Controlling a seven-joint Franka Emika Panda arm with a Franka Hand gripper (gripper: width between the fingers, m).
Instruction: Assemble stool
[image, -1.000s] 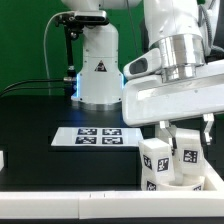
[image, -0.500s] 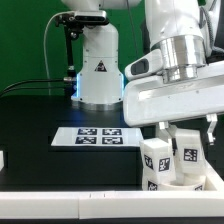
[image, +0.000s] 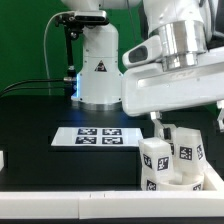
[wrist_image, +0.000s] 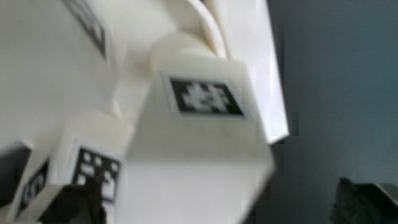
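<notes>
Exterior view, left to right: small white object (image: 3, 158) at the left edge, too cropped to identify. Flat white marker board (image: 99, 136) with black tags lies mid-frame on the black desk (image: 40, 125), white robot base (image: 97, 68) behind it. Lower right: the stool (image: 172, 163), white plastic kit with chunky tagged legs (image: 154, 160) standing upright, seat mostly hidden below them at the frame's bottom edge.

Claw (image: 186, 122) hangs just above the legs, upper right. Fingers (image: 157, 121) spread wide, one either side of the rear leg top, nothing held as far as I can tell.

Wrist view: blurry close-up of a white leg (wrist_image: 199, 170) with a square tag, more tagged parts beside it at lower left. No grip visible.

Judgement: leg looks seated in the seat socket, so this reads as a release step. Next move calls for a straight vertical retreat clear of the leg tops, with no leg remaining to go for. Risk: clipping an upright leg on the way out.
</notes>
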